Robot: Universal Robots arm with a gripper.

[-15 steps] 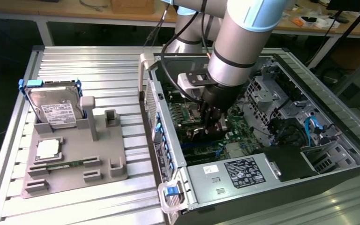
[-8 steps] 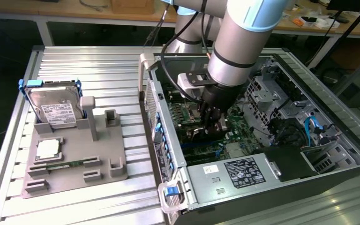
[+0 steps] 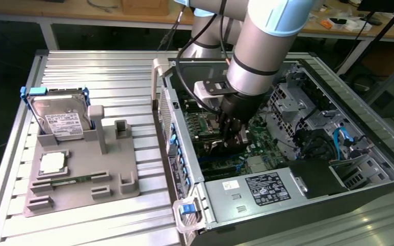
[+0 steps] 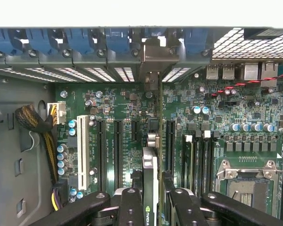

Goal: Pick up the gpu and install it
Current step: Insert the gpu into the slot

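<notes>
Exterior view: on the counter (image 3: 80,66), a grey holder (image 3: 108,179) carries the hard drive (image 3: 60,120). To its right stands the open computer case (image 3: 361,169), with the end effector (image 3: 229,141) inside it.

Wrist view: the gpu (image 4: 150,169) stands edge-on over the motherboard (image 4: 108,101), among the long slots. Whether its lower edge has entered a slot cannot be told. The end effector is closed narrowly on the gpu, one finger against each flat face.

Handling estimate: light, stiff, fragile. Grip the flat faces near the upper edge. Keep clear of the contact edge and small components.
</notes>
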